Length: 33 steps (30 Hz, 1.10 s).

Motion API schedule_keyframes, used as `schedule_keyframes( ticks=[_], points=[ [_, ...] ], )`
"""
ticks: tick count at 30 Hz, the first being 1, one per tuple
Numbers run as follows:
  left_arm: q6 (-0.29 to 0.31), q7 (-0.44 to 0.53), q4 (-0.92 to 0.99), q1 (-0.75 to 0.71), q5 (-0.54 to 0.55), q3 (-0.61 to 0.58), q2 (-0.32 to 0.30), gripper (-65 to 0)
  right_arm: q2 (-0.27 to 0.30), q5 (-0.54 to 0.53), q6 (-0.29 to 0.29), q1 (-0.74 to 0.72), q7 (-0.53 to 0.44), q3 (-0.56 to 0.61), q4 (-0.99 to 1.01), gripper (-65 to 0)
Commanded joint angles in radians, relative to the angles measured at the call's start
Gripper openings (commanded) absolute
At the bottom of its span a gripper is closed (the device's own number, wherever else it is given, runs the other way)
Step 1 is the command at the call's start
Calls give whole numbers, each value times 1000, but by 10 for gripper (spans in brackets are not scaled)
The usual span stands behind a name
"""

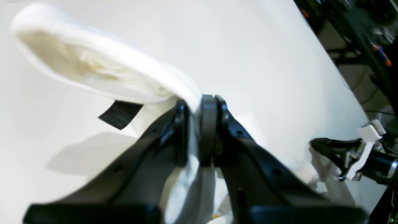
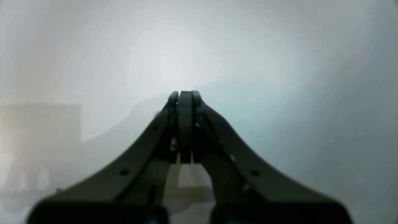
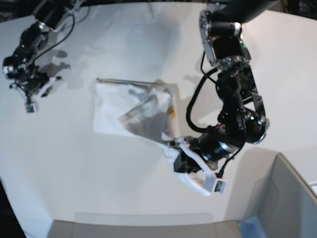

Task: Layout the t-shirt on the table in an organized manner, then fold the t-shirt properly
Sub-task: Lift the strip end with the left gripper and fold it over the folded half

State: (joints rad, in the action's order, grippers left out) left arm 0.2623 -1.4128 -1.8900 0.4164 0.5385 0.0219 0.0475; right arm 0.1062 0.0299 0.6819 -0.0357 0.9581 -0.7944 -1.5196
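Observation:
The white t-shirt [image 3: 131,111] lies folded on the table [image 3: 89,183], with a bit of yellow print at its right edge. One corner is drawn toward the table's front. My left gripper [image 3: 176,152] is shut on that part. In the left wrist view the left gripper [image 1: 194,105] pinches white cloth beside the open collar [image 1: 93,65] and the black tag [image 1: 119,114]. My right gripper [image 3: 47,82] hovers far off at the back left, apart from the shirt. In its own view the right gripper [image 2: 185,93] is shut with nothing between the pads.
A grey open-topped bin [image 3: 292,198] stands at the front right, next to the left arm. The table's curved edge runs along the back. Dark racks and cables [image 1: 367,37] lie beyond the table's side.

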Motion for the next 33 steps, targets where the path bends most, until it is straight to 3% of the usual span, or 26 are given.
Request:
schedule_keyframes(
  ticks=[1, 10, 16, 20, 24, 30, 33],
  points=[
    [4, 17, -15, 23, 15, 10, 9, -606, 5, 5, 16, -5, 17, 2, -11, -650],
    [4, 17, -7, -14, 19, 31, 7, -606, -4, 5, 16, -5, 17, 37, -11, -650],
    [4, 25, -7, -110, 15, -207, 13, -607, -9, 5, 16, -5, 19, 37, -11, -650],
    [4, 109, -7, -178, 15, -350, 13, -607, -9, 5, 16, -5, 17, 37, -11, -650],
    [-4, 175, -7, -219, 13, -414, 33, -607, -9, 5, 16, -5, 17, 37, -11, -650],
    [-208, 194, 77, -213, 15, -509, 73, -605, -9, 5, 16, -5, 19, 37, -11, -650],
    [-275, 235, 128, -187, 16, -563, 76, -605, -9, 5, 16, -5, 19, 37, -11, -650]
  ],
)
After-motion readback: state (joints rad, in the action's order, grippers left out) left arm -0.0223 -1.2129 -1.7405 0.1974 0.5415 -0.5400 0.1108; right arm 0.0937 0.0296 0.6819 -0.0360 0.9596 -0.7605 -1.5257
